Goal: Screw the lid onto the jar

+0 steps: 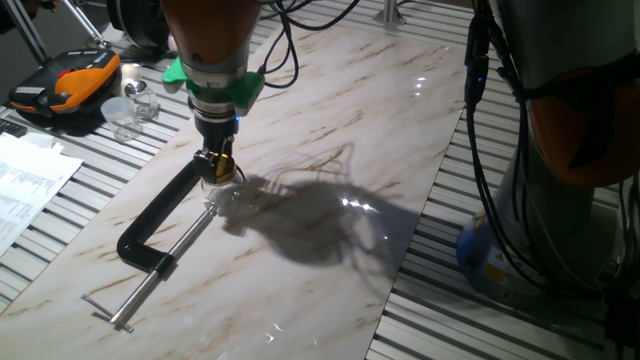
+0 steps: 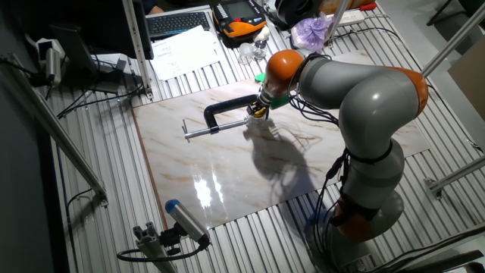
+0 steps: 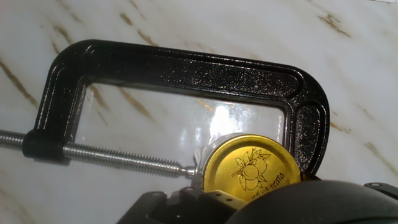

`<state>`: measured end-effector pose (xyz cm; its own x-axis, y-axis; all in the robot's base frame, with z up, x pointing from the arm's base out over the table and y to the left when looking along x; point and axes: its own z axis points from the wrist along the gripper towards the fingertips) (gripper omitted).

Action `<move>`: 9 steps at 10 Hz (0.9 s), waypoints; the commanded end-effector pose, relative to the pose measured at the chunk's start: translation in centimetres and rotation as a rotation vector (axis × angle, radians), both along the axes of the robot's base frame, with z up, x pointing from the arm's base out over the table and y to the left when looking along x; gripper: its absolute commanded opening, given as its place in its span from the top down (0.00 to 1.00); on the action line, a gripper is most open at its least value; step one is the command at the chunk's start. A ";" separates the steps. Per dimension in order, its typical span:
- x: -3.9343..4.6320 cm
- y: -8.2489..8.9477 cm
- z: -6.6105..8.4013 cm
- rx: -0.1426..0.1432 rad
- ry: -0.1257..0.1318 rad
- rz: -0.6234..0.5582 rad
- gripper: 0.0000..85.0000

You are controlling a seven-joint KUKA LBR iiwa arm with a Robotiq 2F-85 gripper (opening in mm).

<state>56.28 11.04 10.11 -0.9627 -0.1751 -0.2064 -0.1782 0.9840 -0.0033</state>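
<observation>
Marble slab (image 1: 330, 120) — lid (image 3: 247, 168) inside clamp (image 3: 186, 71)

Jar (image 1: 222, 192) upright on table (image 1: 330, 120), inside mouth of C-clamp (image 3: 186, 74), between clamp screw tip and fixed end. Lid (image 3: 249, 169) on jar mouth. Gripper (image 1: 216, 166) closed on lid. Cups (image 1: 128, 110) beside case (image 1: 65, 80), behind clamp.
</observation>
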 end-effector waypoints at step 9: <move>-0.13 0.2 -0.7 -0.012 0.008 -0.025 1.00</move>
<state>56.20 11.28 9.47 -0.9682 -0.1537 -0.1974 -0.1540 0.9880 -0.0137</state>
